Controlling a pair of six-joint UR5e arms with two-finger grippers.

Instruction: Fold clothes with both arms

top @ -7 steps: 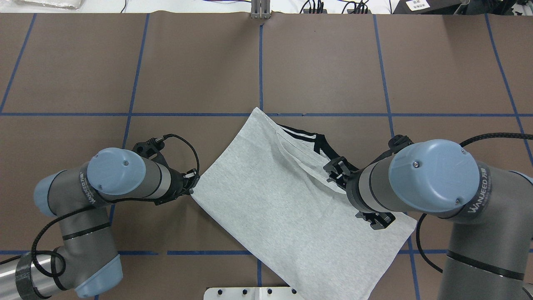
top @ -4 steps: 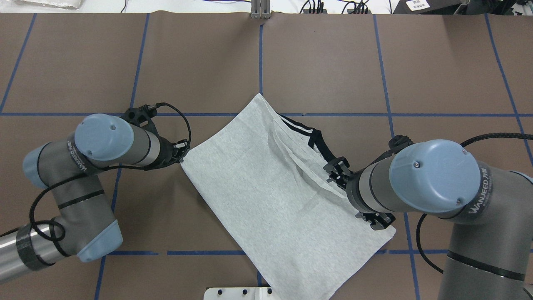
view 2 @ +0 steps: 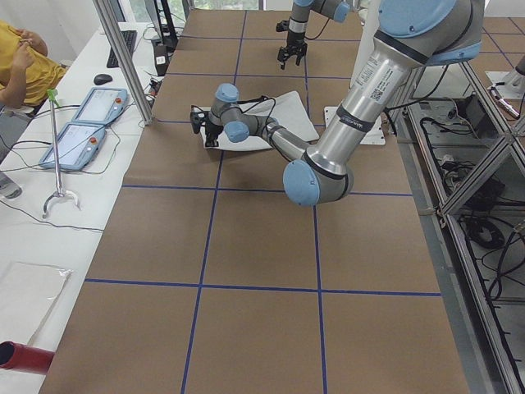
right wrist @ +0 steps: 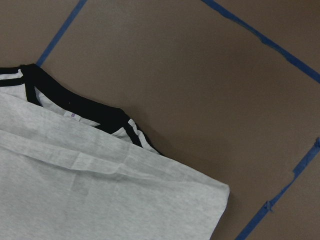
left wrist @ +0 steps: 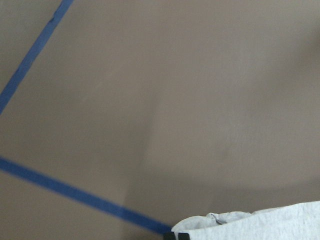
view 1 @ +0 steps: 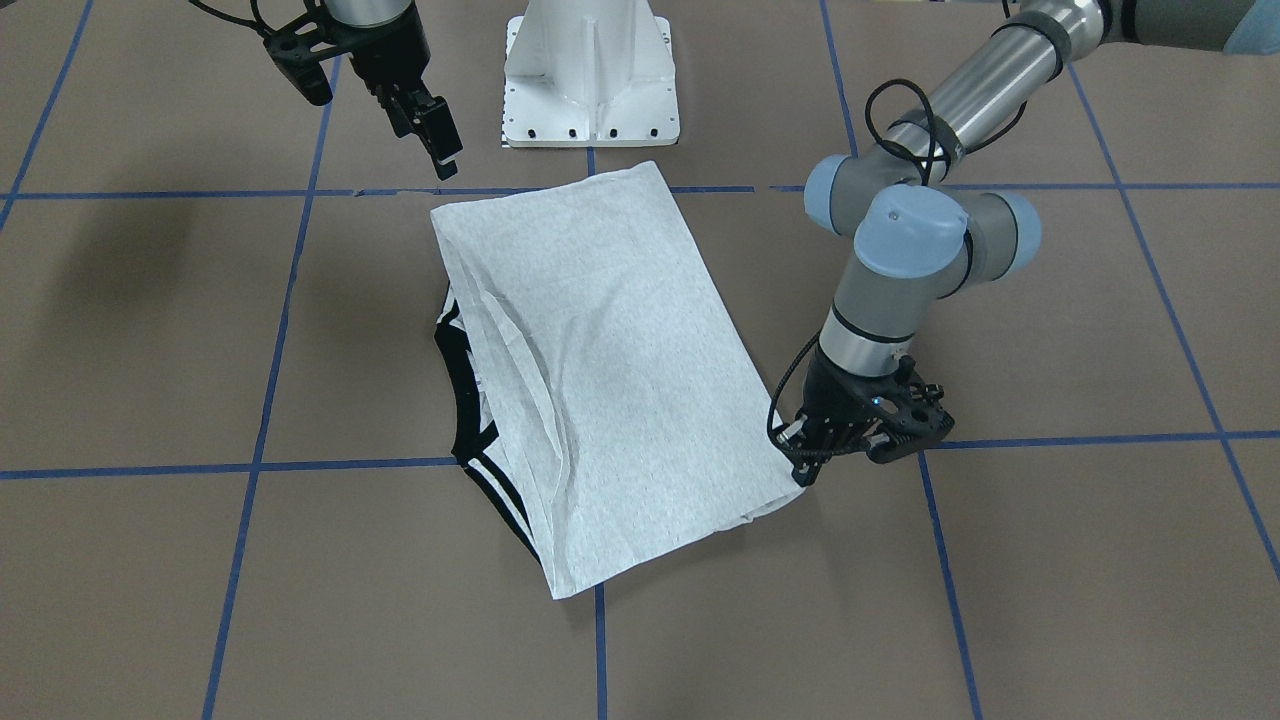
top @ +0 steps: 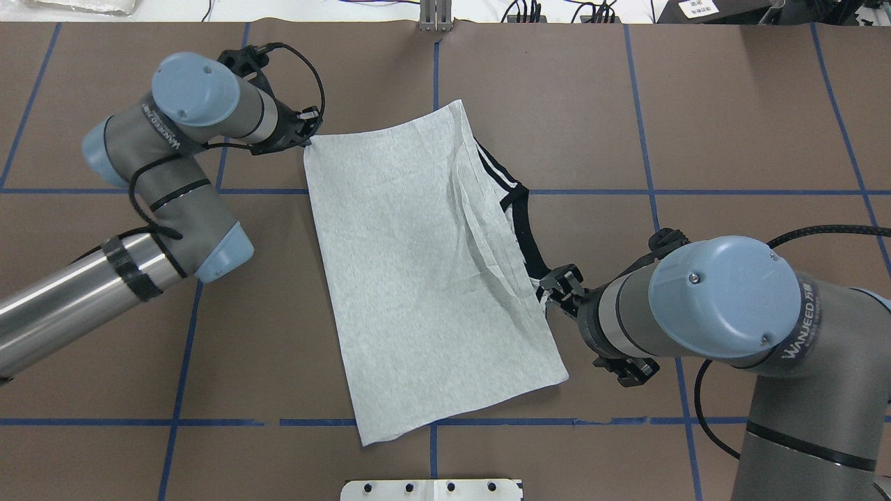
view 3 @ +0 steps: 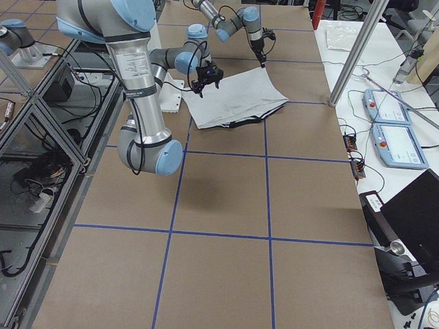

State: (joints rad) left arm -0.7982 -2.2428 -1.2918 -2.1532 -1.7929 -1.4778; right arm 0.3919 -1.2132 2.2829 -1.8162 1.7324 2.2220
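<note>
T-shirt (top: 418,278) is pinched at its far left corner by the left pincer (top: 308,137); the right pincer (view 1: 440,150) hovers by its right edge, spread wide open. Folded, it lies midway on the counter (top: 696,104): light, limp, likely best gripped at corners.

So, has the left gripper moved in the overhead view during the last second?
Yes. The left gripper went away from the robot, from the near side of the middle crosswise blue tape line to its far side, taking the T-shirt corner along.
</note>
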